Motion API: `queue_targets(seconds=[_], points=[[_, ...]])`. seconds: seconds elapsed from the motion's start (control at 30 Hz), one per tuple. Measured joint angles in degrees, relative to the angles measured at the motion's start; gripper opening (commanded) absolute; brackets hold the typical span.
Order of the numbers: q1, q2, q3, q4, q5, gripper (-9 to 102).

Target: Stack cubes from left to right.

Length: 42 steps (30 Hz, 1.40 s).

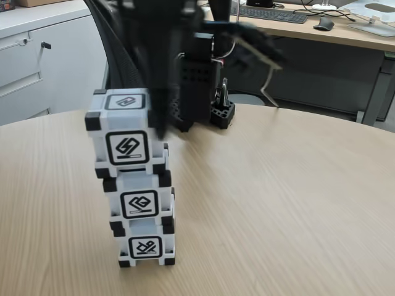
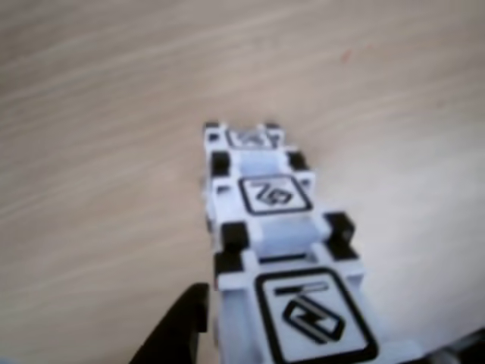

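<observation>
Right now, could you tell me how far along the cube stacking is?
All three cubes stand in one tower on the table: bottom cube, middle cube, top cube. The top one sits slightly left of the others. The gripper is at its right side; it is open, not gripping. Left: back away.

Even, bright indoor light is seen in the fixed view; faint shadows are cast under the stacked cubes [image 1: 137, 179], and the dark arm [image 1: 166, 55] at upper centre is smeared by motion blur. The other view is soft and defocused throughout, worst toward the top.
</observation>
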Motion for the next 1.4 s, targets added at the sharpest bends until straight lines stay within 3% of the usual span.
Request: queue_targets(seconds=[0.7,0.8,0.87,0.9,1.4], points=[[-20.04,0.0,0.0,0.0,9.93,44],[-21.36,0.0,0.0,0.0,10.37,35],[-22.24,0.0,0.0,0.0,10.37,8],[-22.24,0.0,0.0,0.0,10.2,0],[-22.5,0.0,0.18,0.0,13.89,0]])
